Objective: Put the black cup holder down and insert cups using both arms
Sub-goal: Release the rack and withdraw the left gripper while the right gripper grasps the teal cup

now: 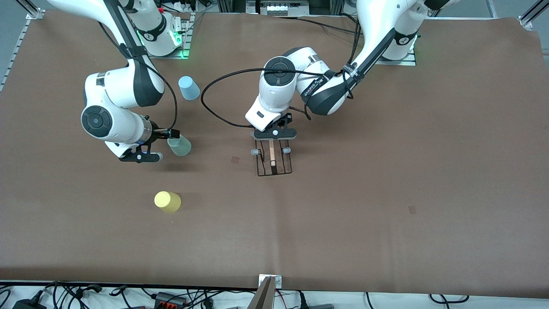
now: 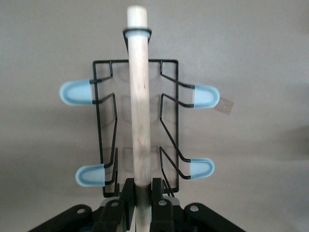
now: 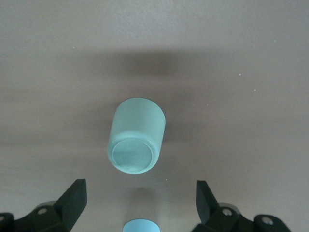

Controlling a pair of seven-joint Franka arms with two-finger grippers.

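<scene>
Nearest the front camera, the yellow cup (image 1: 167,201) is sitting upside down on the brown table (image 1: 386,193), untouched and waiting its turn. Farther up, near the table's middle, the black cup holder (image 1: 274,162) is standing on its rectangular base, and the left gripper (image 1: 274,134) is opening its fingers around the top of the wooden rod handle (image 2: 138,96), probably letting go of the rack at its chosen spot; whether the base is resting fully on the table cannot be told. Four pale-blue prong tips (image 2: 76,93) are showing in the left wrist view, all bare, so no cup is on the rack yet.

Toward the right arm's end, the right gripper (image 1: 140,157) is hanging over the table just beside the sage green cup (image 3: 136,141), which is standing upside down. Its fingers are spread wide with nothing between them, likely lining up for a grasp on that cup. Farthest away, the light blue cup (image 1: 188,88) is standing inverted near the right arm's base.
</scene>
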